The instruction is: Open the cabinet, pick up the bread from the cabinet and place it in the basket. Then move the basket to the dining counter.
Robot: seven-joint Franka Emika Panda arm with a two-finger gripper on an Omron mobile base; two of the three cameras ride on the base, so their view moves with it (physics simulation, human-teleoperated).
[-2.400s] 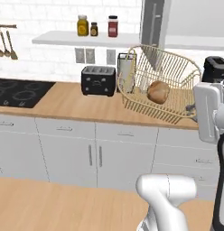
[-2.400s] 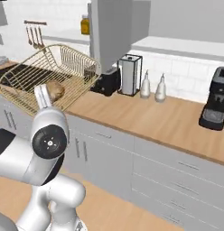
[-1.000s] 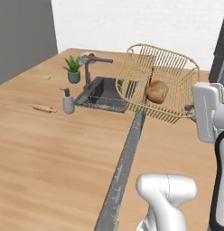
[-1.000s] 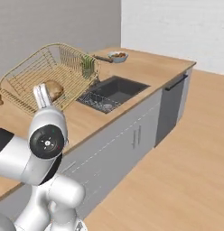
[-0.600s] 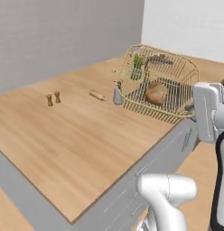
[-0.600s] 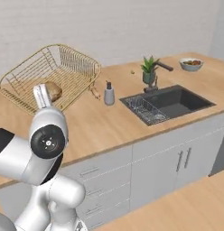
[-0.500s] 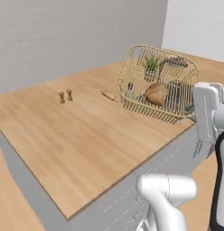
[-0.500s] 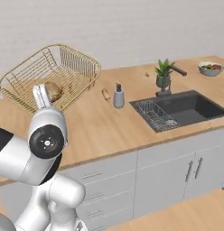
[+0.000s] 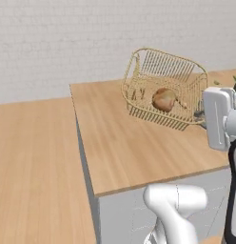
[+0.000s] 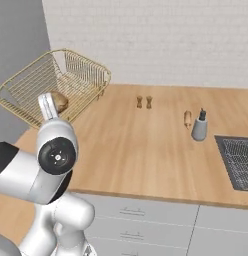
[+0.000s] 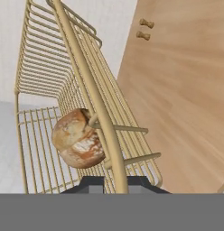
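Observation:
The tan wire basket point(image 9: 142, 82) hangs tilted over the light-wood dining counter point(image 9: 134, 147), held by its rim. My gripper point(image 11: 114, 181) is shut on that rim point(image 11: 82, 67), at the basket's right side in the left base view point(image 9: 200, 114). The bread point(image 9: 163, 99), a round golden-brown bun, lies inside the basket against the lower wall point(image 11: 77, 137). In the right base view the basket point(image 10: 31, 85) with the bread point(image 10: 59, 101) is at the far left, over the counter's corner point(image 10: 146, 140). The wall cabinet is out of view.
Two small brown shakers point(image 10: 144, 102) stand mid-counter, also seen in the hand view point(image 11: 145, 29). A grey soap bottle point(image 10: 199, 126) and a small wooden piece point(image 10: 187, 118) sit near a dark sink point(image 10: 238, 160). A white brick wall runs behind.
The whole scene has swung as the base turned: sink and plant slid away and the counter's left end came into view. The basket with the bread stays in my grip.

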